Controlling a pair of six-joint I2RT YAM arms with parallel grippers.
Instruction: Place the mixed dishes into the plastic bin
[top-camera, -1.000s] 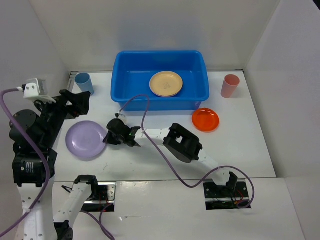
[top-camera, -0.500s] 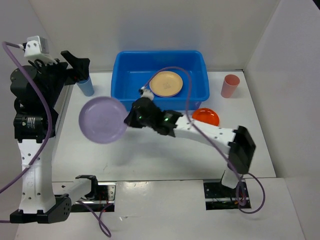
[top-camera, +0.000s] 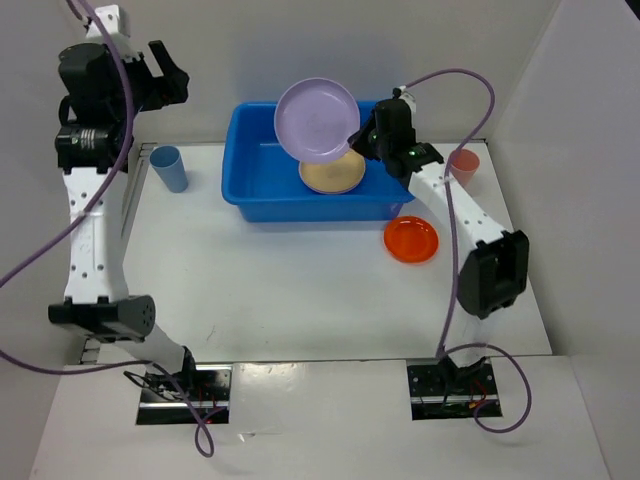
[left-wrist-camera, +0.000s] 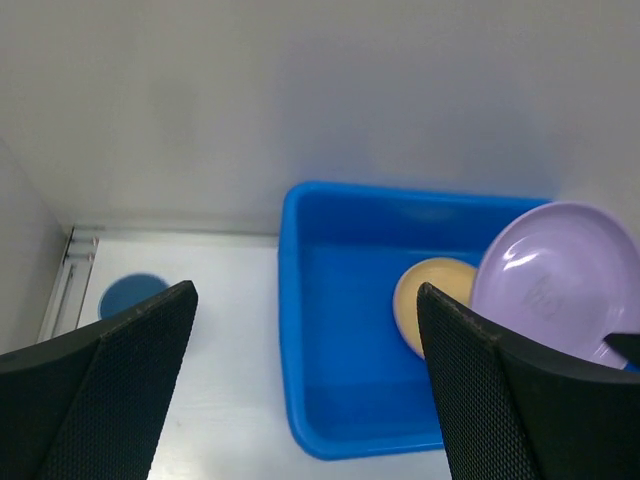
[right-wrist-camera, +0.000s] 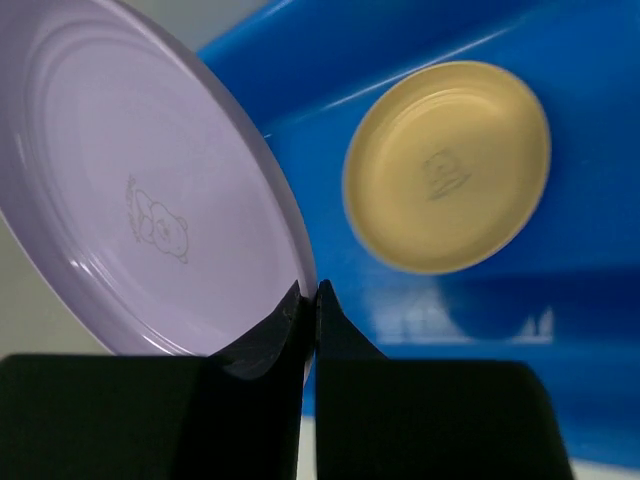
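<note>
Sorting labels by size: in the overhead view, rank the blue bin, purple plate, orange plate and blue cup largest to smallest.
blue bin
purple plate, held up nearer the camera, so its lead over the next is unsure
orange plate
blue cup

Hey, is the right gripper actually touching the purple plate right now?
Touching. The right wrist view shows the right gripper with its fingers pinched shut on the rim of the purple plate, with no gap.

Bright, diffuse light is filling the scene; soft glare is streaking the lavender plate (left-wrist-camera: 560, 280); the right jaws are appearing dark, defocused.
</note>
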